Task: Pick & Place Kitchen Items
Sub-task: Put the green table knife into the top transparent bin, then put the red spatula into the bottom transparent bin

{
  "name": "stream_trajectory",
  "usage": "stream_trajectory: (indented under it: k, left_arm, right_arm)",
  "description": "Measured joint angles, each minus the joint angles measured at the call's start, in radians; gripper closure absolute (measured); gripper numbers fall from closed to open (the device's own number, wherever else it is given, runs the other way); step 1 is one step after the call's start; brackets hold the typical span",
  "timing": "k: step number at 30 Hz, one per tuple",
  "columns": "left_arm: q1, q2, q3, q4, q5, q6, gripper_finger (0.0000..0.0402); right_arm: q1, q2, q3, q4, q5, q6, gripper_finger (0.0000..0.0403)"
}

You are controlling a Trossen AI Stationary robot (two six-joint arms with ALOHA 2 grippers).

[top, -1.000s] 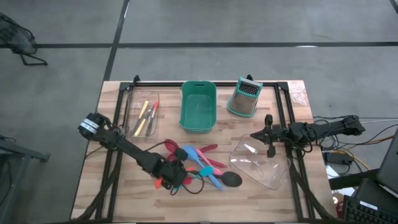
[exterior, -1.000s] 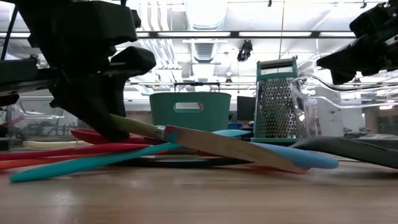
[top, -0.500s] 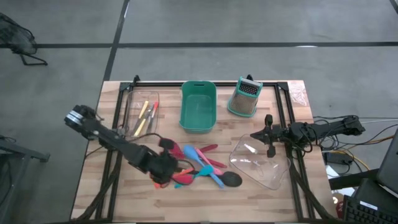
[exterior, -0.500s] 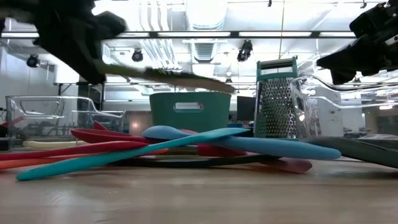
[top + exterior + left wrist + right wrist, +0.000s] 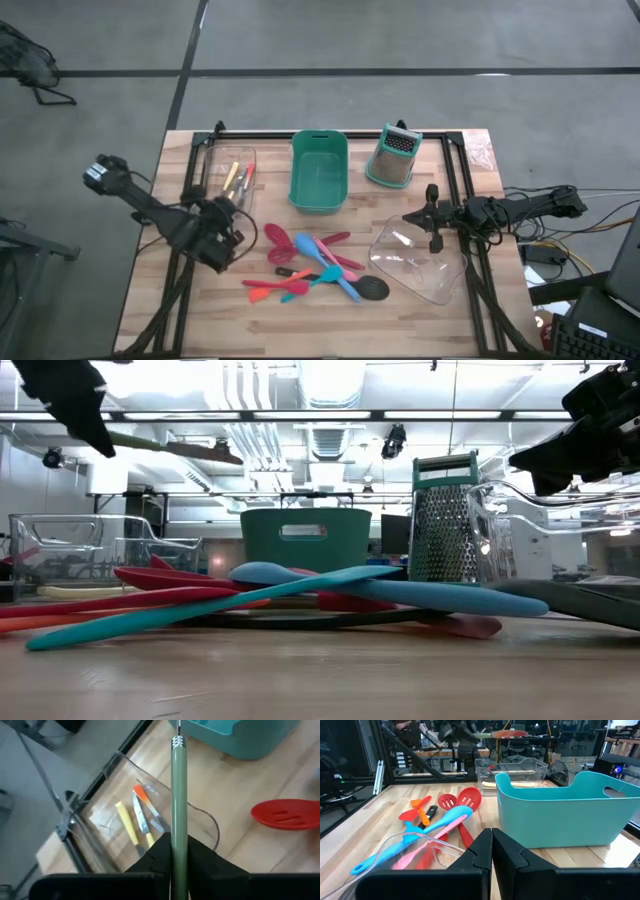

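1. My left claw has lifted the green-handled utensil off the pile of kitchen items and swung toward the clear bin just ahead.
2. It pinches only the handle's end; a loosening grip could drop it short.
3. My right claw waits shut, far off.

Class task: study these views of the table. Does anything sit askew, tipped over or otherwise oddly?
Yes. The clear container by the right claw sits turned at an angle, unlike the straight clear tray. The utensils lie criss-crossed in a loose heap mid-table. The box grater and teal bin stand normally.
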Motion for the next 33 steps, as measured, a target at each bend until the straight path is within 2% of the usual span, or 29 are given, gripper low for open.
stream_trajectory:
  k: [3, 7, 13, 16, 24, 33]
  left_arm:
    - [0.012, -0.022, -0.052, 0.003, -0.012, -0.055, 0.0364]
    - [0.028, -0.042, -0.148, -0.009, -0.034, -0.241, 0.0369]
    - [0.068, -0.037, -0.296, 0.005, -0.037, -0.383, 0.0355]
    - [0.077, -0.037, -0.338, 0.041, -0.09, -0.387, 0.0356]
    - [0.09, -0.037, -0.361, 0.085, -0.095, -0.372, 0.0374]
    - [0.09, -0.037, -0.334, 0.117, -0.123, -0.333, 0.0366]
  right_arm:
    - [0.0, 0.0, 0.0, 0.0, 0.0, -0.002, 0.0394]
    - [0.0, 0.0, 0.0, 0.0, 0.0, -0.002, 0.0394]
    - [0.0, 0.0, 0.0, 0.0, 0.0, -0.001, 0.0394]
    - [0.0, 0.0, 0.0, 0.0, 0.0, -0.001, 0.0394]
    - [0.0, 0.0, 0.0, 0.0, 0.0, 0.0, 0.0394]
    - [0.0, 0.0, 0.0, 0.0, 0.0, -0.001, 0.0394]
